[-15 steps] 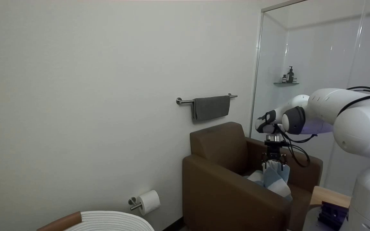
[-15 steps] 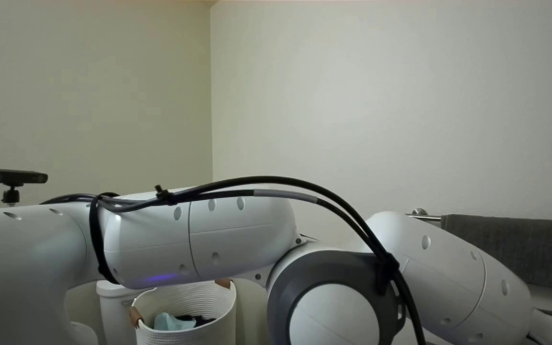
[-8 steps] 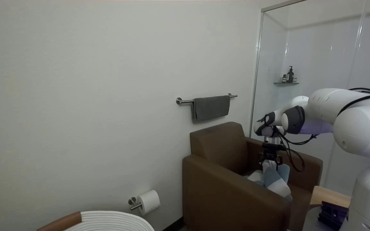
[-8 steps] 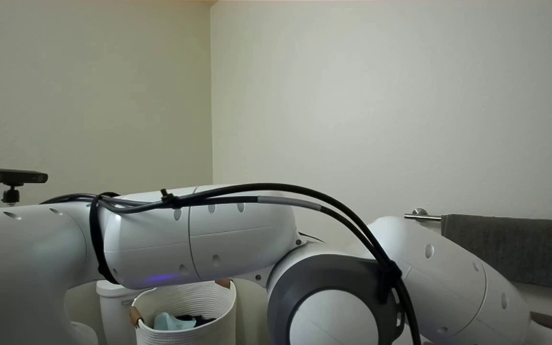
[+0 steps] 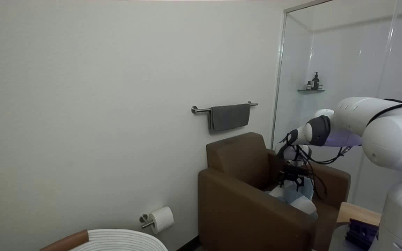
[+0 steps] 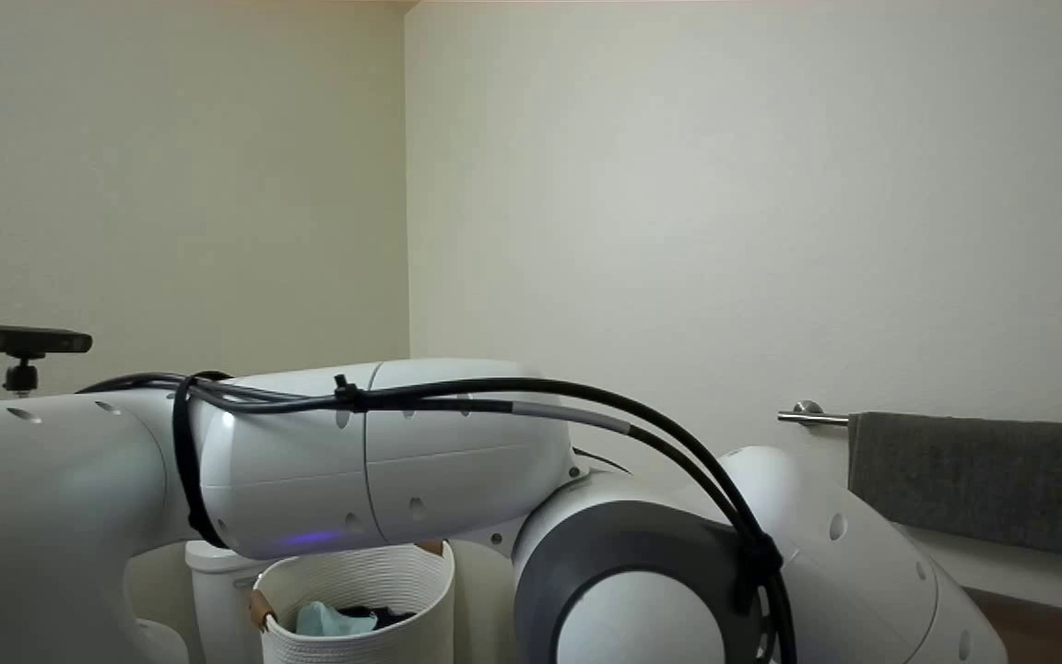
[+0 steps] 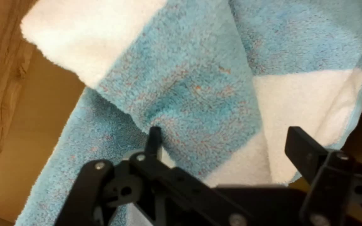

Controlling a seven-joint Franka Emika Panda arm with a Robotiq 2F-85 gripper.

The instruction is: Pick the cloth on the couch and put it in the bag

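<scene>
The cloth (image 5: pixel 302 204), blue and white striped terry, lies rumpled on the seat of the brown couch (image 5: pixel 253 212). It fills most of the wrist view (image 7: pixel 200 94). My gripper (image 7: pixel 226 135) is open, with its fingers wide apart and blue and white folds of cloth between and below them. The left fingertip looks to be at or against a fold. In an exterior view the gripper (image 5: pixel 291 184) points down, low over the cloth and hiding part of it. The bag, a white rope basket with brown handles, shows in both exterior views (image 5: pixel 120 238) (image 6: pixel 434 613).
The couch's near armrest (image 5: pixel 257 195) and backrest (image 5: pixel 236 160) stand around the seat. A light blue item (image 6: pixel 333 620) and dark items lie inside the bag. A grey towel (image 5: pixel 230 117) hangs on a wall bar. A toilet roll (image 5: pixel 162 219) is on the wall.
The gripper has moved down over the cloth and slightly left in an exterior view, and looks turned a little. The arm's forearm has dipped. The cloth stays on the seat.
</scene>
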